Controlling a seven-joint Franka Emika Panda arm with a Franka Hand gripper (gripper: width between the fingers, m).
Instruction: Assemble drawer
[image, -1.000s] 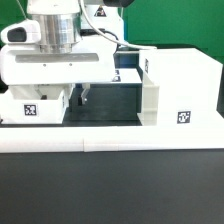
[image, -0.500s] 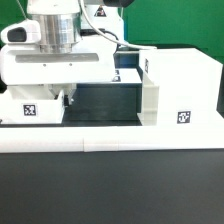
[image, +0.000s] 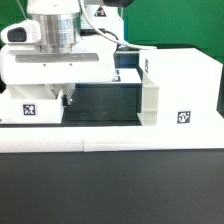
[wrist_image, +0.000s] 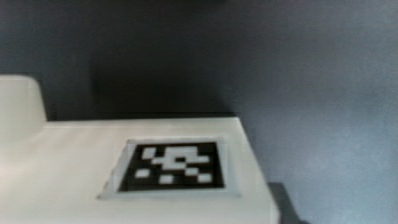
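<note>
A white drawer piece (image: 30, 108) with a black-and-white tag stands on the black table at the exterior view's left, under the arm. It fills the lower part of the wrist view (wrist_image: 107, 150), tag facing the camera. My gripper (image: 70, 98) is low at this piece's right edge and looks shut on it. One dark finger (wrist_image: 285, 205) shows against the piece's edge; the other is hidden. The large white drawer box (image: 180, 85), also tagged, stands at the exterior view's right with its open dark side toward the gripper.
A long white rail (image: 110, 137) runs along the front of the work area. The arm's white body (image: 60, 60) hides much of the left piece and the space behind it. Cables hang at the back.
The dark finger that stood a little to the right of the piece one second ago has moved in and no longer shows apart. The arm and parts have not shifted since.
</note>
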